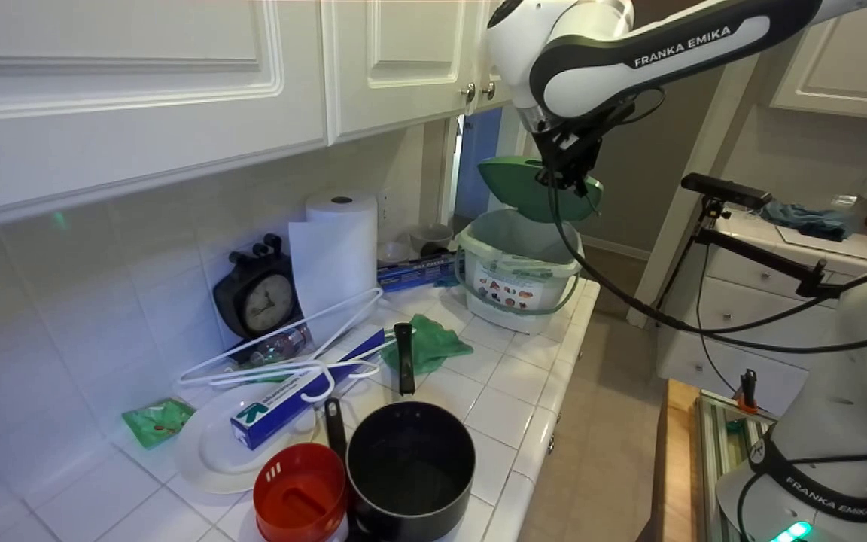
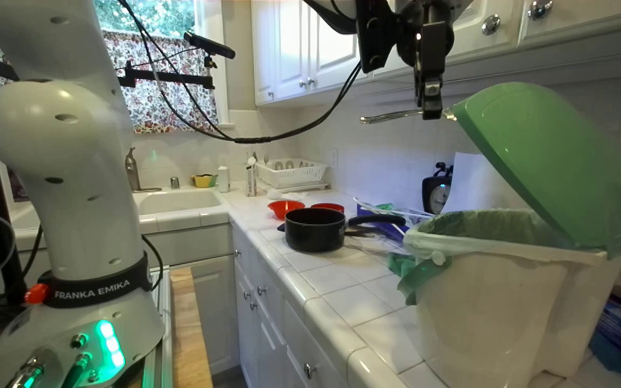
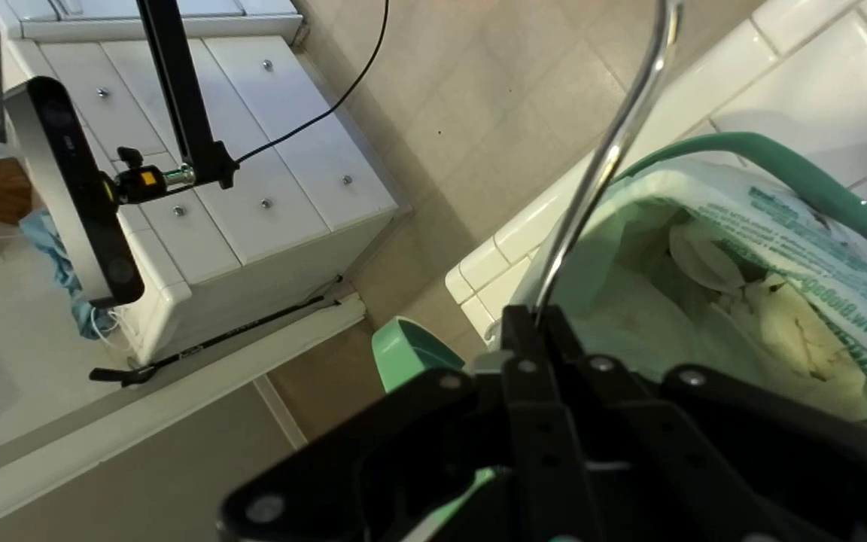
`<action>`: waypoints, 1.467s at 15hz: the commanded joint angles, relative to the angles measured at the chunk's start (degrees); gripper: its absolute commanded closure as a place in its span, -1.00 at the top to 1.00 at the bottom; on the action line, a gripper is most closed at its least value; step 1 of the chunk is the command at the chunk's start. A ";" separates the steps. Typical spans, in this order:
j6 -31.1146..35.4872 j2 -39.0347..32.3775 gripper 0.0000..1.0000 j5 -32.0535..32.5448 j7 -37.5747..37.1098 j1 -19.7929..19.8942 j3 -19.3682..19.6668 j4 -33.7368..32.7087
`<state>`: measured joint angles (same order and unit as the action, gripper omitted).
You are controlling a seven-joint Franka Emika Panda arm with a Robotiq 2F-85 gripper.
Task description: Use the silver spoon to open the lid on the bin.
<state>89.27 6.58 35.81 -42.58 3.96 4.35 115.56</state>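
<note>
- Nearest, grips the silver spoon point(image 2: 392, 116) in the gripper point(image 2: 432, 110), closed on the thin metal between its ends. Sticks out on 2 sides, roughly level, and reaches toward the lid point(image 2: 537, 161) with 1 end; cannot tell whether touching or just short of contact.
- Just beyond the spoon, see the lid tilted steeply up, low by the rim of the bin point(image 2: 499, 307) and well clear of it at the top.
- Below, look into the bin: stands upright on the counter point(image 2: 353, 296), uncovered beneath the raised lid. In the wrist view, shows a printed liner point(image 3: 765, 233) and pale scraps point(image 3: 787, 331) inside.
- Read the step in hand as the last of the opening: probably pushing the lid farther back, or propping it up with the spoon.
- For the next move, press a little farther if needed, past the balance point, then draw the spoon back slowly. Hold the slim metal steady against twisting in the grip, and watch for a falling lid on breaking contact.
- Past the bin, find the black pot point(image 2: 315, 230) and a red bowl point(image 2: 285, 209) on the counter, well apart from the spoon; judge as harmless to the move.
- Farthest, see the dish rack point(image 2: 291, 175) near the sink point(image 2: 178, 200); count out of the job.
</note>
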 commanded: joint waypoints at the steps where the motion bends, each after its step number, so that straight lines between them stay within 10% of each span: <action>1: 2.58 1.86 -0.93 0.91 0.30 1.23 0.19 1.29; 22: 4.24 5.47 -0.93 2.39 -1.16 4.22 0.87 1.60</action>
<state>91.86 9.94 36.82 -42.93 7.57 5.03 115.54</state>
